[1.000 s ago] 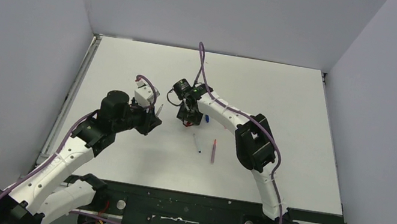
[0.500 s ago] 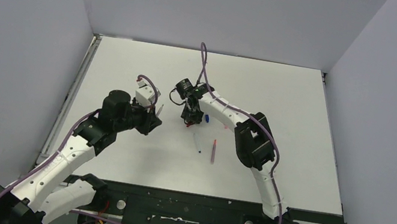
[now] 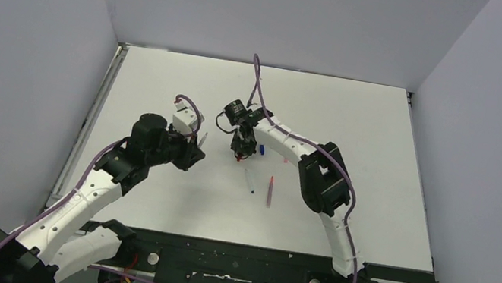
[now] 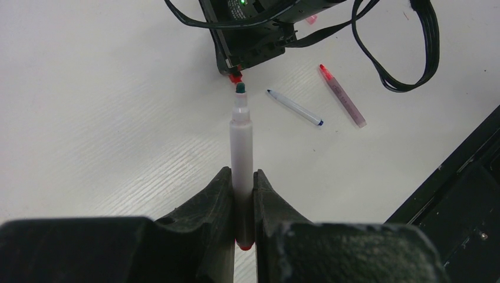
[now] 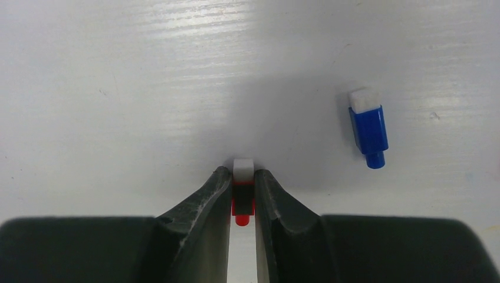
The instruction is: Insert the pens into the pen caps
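Note:
My left gripper is shut on a white-barrelled pen with a red end; its dark tip points at the right gripper. My right gripper is down on the table, its jaws closed against the sides of the red pen cap, whose white end pokes out. From above, the left gripper and the right gripper stand close together mid-table. The blue cap lies just right of the right gripper. A blue-tipped pen and a pinkish-red pen lie loose nearby.
A pale pink cap lies beyond the right gripper. The right arm's purple cable loops over the table's middle. Grey walls close in the white table on three sides, and a black base strip runs along the near edge.
The right gripper's jaws have closed onto the red cap, and that wrist shifted slightly away. The left arm with its pen has hardly moved.

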### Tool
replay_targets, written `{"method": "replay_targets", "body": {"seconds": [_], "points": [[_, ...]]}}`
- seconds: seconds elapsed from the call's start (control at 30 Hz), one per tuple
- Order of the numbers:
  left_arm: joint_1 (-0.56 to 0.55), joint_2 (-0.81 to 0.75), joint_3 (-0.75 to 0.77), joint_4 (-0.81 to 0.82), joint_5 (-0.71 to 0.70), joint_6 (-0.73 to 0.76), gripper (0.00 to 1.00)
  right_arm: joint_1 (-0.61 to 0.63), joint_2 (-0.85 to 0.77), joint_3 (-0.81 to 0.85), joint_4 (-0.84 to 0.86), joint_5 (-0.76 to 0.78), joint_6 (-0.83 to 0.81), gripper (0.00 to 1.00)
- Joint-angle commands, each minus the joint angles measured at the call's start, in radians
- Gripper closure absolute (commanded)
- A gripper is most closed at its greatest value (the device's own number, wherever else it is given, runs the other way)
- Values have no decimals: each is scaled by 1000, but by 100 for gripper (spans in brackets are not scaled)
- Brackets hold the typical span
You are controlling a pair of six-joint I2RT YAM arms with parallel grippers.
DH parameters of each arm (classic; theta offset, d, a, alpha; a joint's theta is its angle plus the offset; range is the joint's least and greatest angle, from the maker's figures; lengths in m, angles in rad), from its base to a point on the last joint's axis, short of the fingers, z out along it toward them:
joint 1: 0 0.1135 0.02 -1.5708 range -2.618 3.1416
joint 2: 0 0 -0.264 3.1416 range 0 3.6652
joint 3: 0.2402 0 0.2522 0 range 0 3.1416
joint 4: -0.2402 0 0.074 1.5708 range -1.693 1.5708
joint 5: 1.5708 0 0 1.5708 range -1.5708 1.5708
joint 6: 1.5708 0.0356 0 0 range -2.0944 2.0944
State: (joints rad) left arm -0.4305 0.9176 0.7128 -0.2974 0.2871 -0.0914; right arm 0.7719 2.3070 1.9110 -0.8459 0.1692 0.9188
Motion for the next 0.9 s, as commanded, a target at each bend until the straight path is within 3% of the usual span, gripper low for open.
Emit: {"method": "replay_targets", "body": {"seconds": [0.0,0.1,0.23,0.37,0.53,0.7,0.87], "points": [[-4,-5,14,13,29,13,100,-3,-159,-100,188,-17,-103,100],[-1,-7,9,32,101,9,100,-6,-348,-258,411,-73,-198,100],[2,-17,-9,88,274,-14,100,-5,-626,-545,843,-238,-282,100],[4,-17,-16,131,352,-49,100,9,-811,-700,1043,-309,-301,100],[7,-33,-33,273,409,-142,100,46,-948,-755,1099,-320,-304,100],[7,-33,-50,484,458,-298,100,82,-979,-727,1064,-314,-327,100],[7,-31,-42,597,470,-387,100,104,-993,-724,1059,-303,-337,100]]}}
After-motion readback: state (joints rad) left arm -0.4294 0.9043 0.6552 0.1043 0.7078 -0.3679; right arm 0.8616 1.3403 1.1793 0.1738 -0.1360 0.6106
